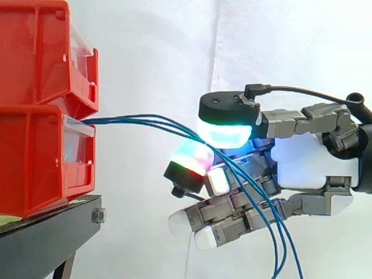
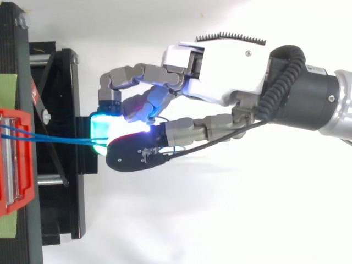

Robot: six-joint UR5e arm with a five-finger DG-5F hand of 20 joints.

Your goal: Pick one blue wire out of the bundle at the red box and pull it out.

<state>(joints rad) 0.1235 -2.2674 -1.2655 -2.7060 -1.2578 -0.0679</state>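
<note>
So here's what you've got: the hand [image 1: 308, 165] comes in from the right, and its two glowing fingertips [image 1: 224, 132], one cyan-green on top and one red-magenta underneath, are pressed together on the blue wires [image 1: 139, 121]. That makes it a proper pinch, not a loose hover. You can't really tell from either view whether there's one strand or several between the pads, since they all run through the same spot. The other fingers are curled in below the pinch. The wires come out of the front of the lower red bin [image 1: 35, 163], cross the gap to the pinch in a shallow arc, then hang down past the curled fingers and off the bottom of the side view. The upper red bin [image 1: 40, 52] sits stacked on the lower one, both on the black stand [image 1: 52, 235], with the white curtain [image 1: 151, 52] behind. In the top view the wires run nearly straight from bin to pads.
</note>
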